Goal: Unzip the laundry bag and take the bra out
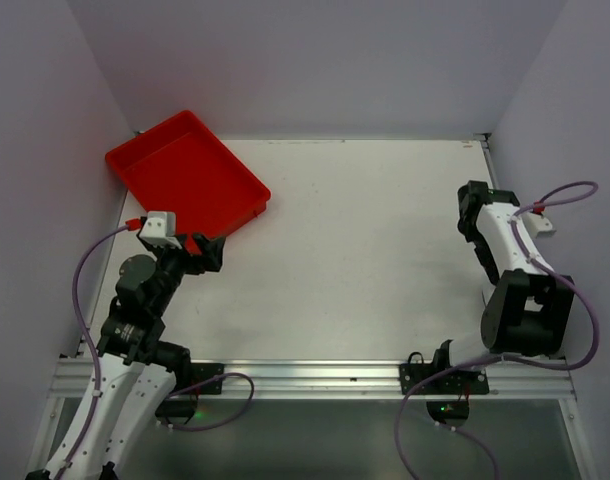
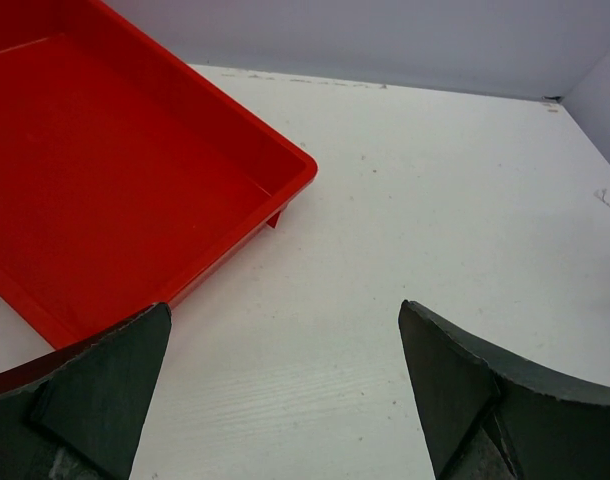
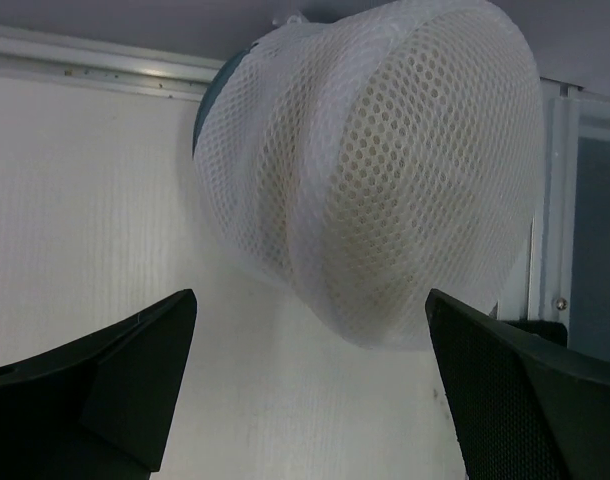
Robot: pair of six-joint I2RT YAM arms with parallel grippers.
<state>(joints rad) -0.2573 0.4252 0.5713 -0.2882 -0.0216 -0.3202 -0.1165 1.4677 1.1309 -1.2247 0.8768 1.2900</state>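
Inside laundry bag (image 3: pixel 375 170), beige blur (image 3: pixel 430 200)

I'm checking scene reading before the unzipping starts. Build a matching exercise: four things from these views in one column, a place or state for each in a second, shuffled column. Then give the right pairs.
Column one
1. red tray
2. laundry bag
3. left gripper
4. right gripper

Column two
A. open, pointed at the white mesh
B. empty, at the far left corner of the table
C. open over bare tabletop, next to the red rim
D. domed and white, by the metal edge rail

Pairs: 1-B, 2-D, 3-C, 4-A
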